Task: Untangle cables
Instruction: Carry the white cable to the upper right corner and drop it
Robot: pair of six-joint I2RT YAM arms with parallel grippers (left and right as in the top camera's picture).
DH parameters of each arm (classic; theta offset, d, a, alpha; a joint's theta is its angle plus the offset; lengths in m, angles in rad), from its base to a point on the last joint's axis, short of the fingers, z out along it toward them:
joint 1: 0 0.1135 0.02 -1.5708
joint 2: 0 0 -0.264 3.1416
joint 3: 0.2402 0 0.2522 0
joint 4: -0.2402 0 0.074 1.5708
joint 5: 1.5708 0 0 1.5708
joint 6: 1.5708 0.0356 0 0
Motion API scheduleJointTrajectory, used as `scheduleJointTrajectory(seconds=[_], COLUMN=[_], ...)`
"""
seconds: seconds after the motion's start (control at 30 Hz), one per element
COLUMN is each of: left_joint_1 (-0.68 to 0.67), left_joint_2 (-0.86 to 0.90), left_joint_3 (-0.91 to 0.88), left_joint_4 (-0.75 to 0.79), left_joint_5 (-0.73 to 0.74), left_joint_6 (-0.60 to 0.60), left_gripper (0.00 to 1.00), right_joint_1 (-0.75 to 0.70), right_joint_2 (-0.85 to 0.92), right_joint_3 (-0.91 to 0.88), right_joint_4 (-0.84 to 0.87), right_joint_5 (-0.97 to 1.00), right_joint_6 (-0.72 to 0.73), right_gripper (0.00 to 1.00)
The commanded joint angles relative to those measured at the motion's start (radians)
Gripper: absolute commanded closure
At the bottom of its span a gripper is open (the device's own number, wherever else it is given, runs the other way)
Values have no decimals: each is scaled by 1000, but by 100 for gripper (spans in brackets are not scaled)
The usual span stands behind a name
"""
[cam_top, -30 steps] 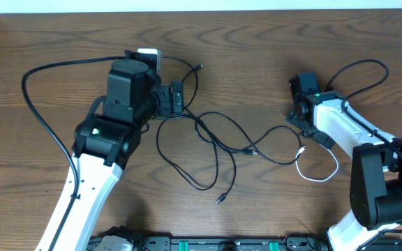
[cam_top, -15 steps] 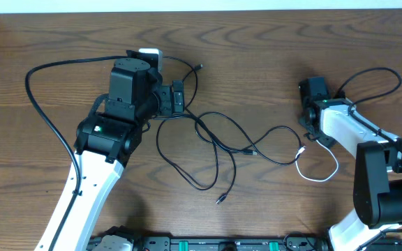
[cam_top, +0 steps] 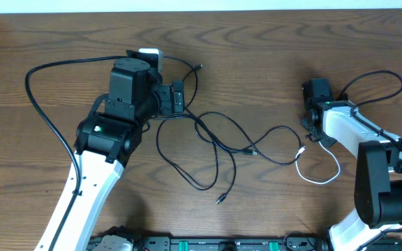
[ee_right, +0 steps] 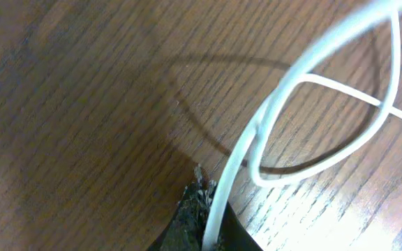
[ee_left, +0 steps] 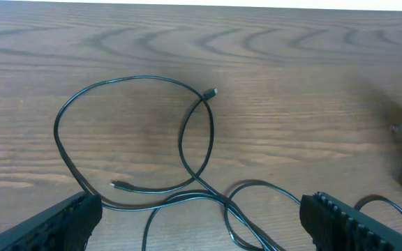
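Cables [cam_top: 215, 150]: thin limp cords w/ small plug ends, spread over centre of wood table [cam_top: 257, 42], btwn the two arms. Mostly blk, matte; one white cable [cam_top: 321, 178] off to the right

Blk tangle, overhead:
- several long loose loops crossing one another mid-table; crossings too fine to count
- one plug end [cam_top: 199, 67] at far side of tangle, pointing up-right
- second plug end [cam_top: 220, 200] lying free at near side
- third plug end [cam_top: 250, 150] mid-tangle
- one blk strand running right, passing just beside white plug [cam_top: 301, 148]; touching or not, cannot tell

Left wrist view:
- blk loop [ee_left: 128, 80] flat on wood, roughly oval, crossing itself just below a small metal-tipped plug [ee_left: 210, 92]
- tiny plug [ee_left: 115, 185] at loop's lower edge
- more strands crossing at bottom of view

L gripper [cam_top: 176, 97]: high over upper-left part of tangle. Jaws spread wide, fingers [ee_left: 54, 223] at the two lower corners of wrist view, only table and cable btwn them, no contact seen

R gripper [ee_right: 206, 226]: jaws pressed together, pinching white cable. Cord coming out of fingertips, curving up-right, crossing itself in a loop, shadow of it on the wood. Overhead: grip point mostly hidden under arm, by upper end of white loop

Other: white block [cam_top: 149, 54] partly hidden behind L arm; thick blk arm cable [cam_top: 40, 104] arcing out left, apart from tangle
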Motion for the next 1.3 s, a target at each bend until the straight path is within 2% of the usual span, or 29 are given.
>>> scheduleJointTrajectory(seconds=[0.0, 0.27, 0.47, 0.83, 1.07, 1.27], left_joint_1=[2, 2, 2, 2, 2, 2], left_joint_2=[6, 6, 6, 7, 7, 10], left_joint_3=[7, 7, 7, 7, 7, 7], left_joint_4=[1, -8, -23, -27, -37, -42], left_joint_5=[-9, -9, -9, -9, -9, -9], left_joint_6=[21, 21, 21, 21, 21, 21], left_gripper=[4, 4, 4, 4, 4, 4], right_joint_1=[-6, -6, -6, -5, -5, -5], right_joint_2=[-24, -187, -314, -351, -351, -354], right_joint_3=[12, 222, 458, 958, 1150, 1205], right_joint_4=[-37, -269, -392, -778, -858, -841], right_joint_5=[-21, -56, -163, -268, -269, -533], right_joint_6=[-76, -252, -462, -618, -636, -728], right_gripper=[99, 99, 99, 99, 99, 99])
